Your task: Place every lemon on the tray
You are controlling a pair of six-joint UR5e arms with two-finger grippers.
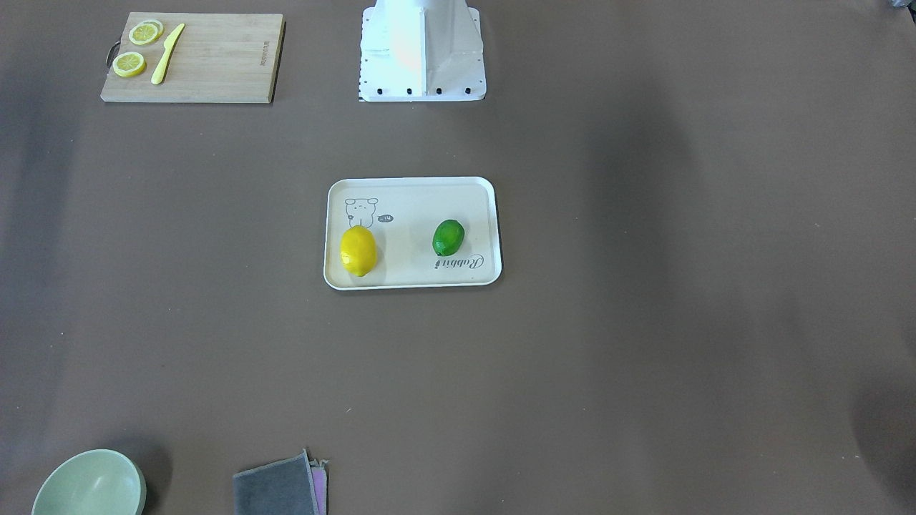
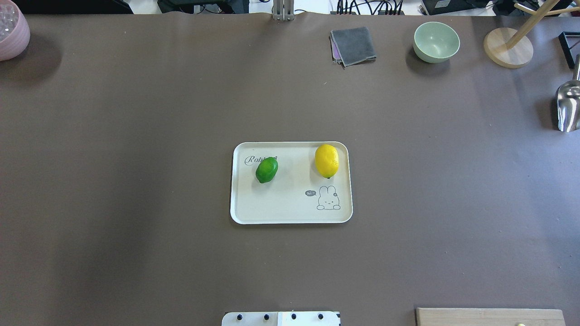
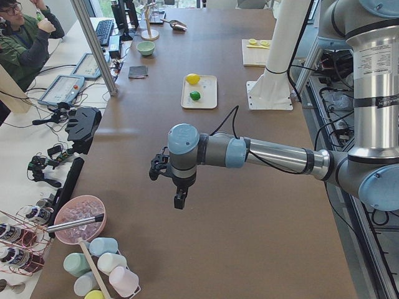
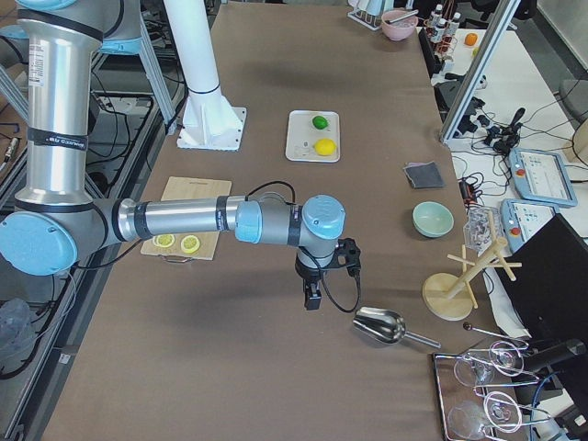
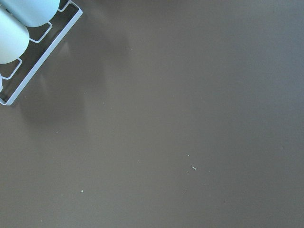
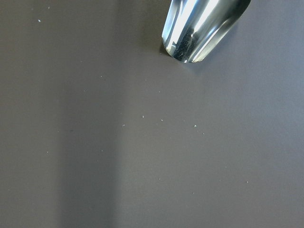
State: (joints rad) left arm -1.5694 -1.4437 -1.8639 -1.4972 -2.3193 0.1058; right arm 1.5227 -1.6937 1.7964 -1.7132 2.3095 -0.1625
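Observation:
The cream tray [image 1: 408, 214] sits at the table's middle, also in the overhead view [image 2: 290, 203]. The yellow lemon [image 1: 358, 250] [image 2: 326, 160] and the green lemon [image 1: 449, 237] [image 2: 267, 170] both lie on it, apart from each other. Neither gripper shows in the overhead or front views. The left gripper [image 3: 179, 200] hangs over bare table far from the tray, at the robot's left end. The right gripper [image 4: 312, 299] hangs at the right end near a metal scoop. I cannot tell whether either is open or shut. Nothing shows between their fingers.
A wooden cutting board [image 1: 193, 57] holds lemon slices and a yellow knife. A green bowl [image 2: 436, 41], grey cloth [image 2: 353, 45], wooden stand [image 2: 507, 47] and metal scoop [image 2: 568, 106] are on the right side. A pink bowl [image 2: 11, 29] is far left. A cup rack [image 5: 28, 28] lies below the left wrist.

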